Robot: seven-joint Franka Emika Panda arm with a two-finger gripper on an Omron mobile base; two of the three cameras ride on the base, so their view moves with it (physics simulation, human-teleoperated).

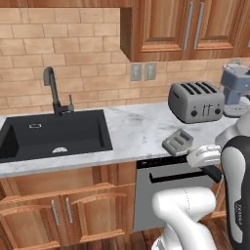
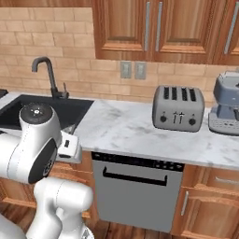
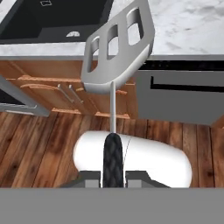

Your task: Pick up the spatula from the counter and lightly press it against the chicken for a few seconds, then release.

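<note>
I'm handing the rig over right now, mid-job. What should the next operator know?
Hand: shut on the spatula handle, slotted blade pointing ahead.
Spatula: lifted, blade near the front edge of the counter, right of the sink.
Done: pickup.
Left: bring the blade to the chicken, press lightly for a few seconds, release.

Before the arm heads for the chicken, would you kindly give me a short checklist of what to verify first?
1. Gripper shut on the black handle of the grey slotted metal spatula: ok.
2. Handle sits straight in the grip, blade pointing ahead: ok.
3. Blade held up off the white marble counter: ok.
4. Blade apart from the silver four-slot toaster: ok.
5. Where the chicken is, and the way to it: cannot tell.
</note>
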